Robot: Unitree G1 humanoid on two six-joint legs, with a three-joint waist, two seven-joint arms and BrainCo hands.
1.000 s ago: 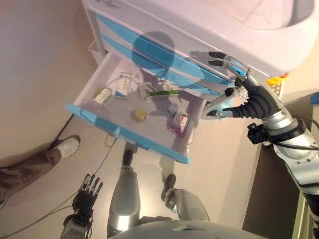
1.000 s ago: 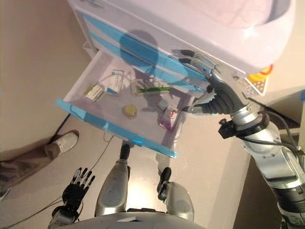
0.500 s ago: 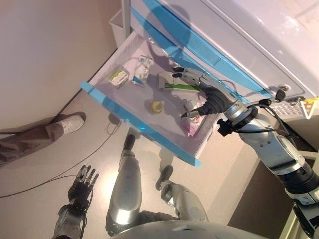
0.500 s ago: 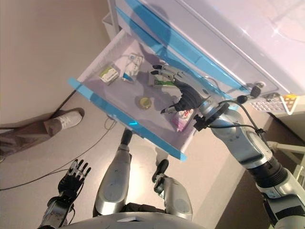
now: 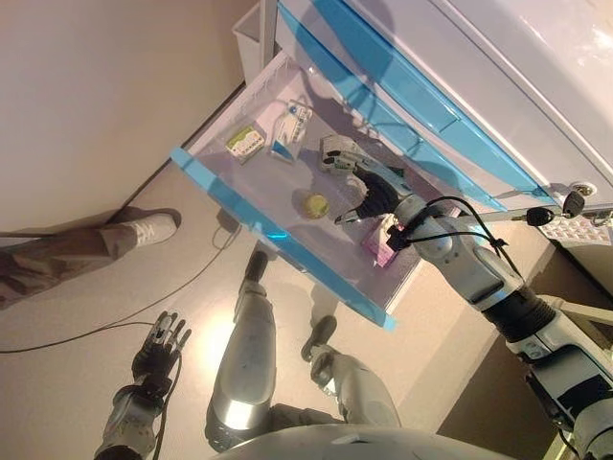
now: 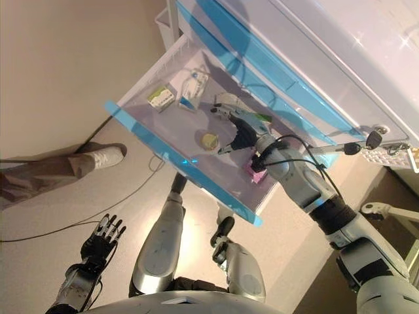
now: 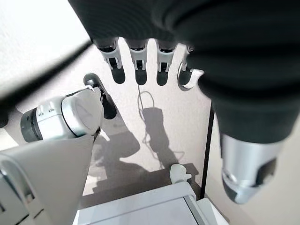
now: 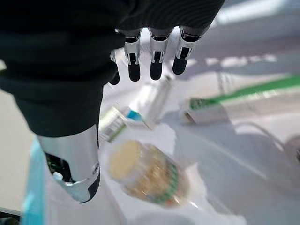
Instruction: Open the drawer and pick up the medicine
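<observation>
Open from above: pulled-out drawer (image 5: 287,240). Bare floor between jar (image 5: 315,204) and front wall. Crowding the right hand (image 5: 369,187): green box (image 6: 252,118) at 12 o'clock, pink box (image 5: 383,244) at 4, two small boxes (image 5: 244,142) at 10.

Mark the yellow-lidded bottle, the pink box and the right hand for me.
yellow-lidded bottle (image 5: 315,204), left eye view, on its lid.
pink box (image 5: 381,244), left eye view, on its top face.
right hand (image 5: 375,192), left eye view, on its dark back cover.
</observation>
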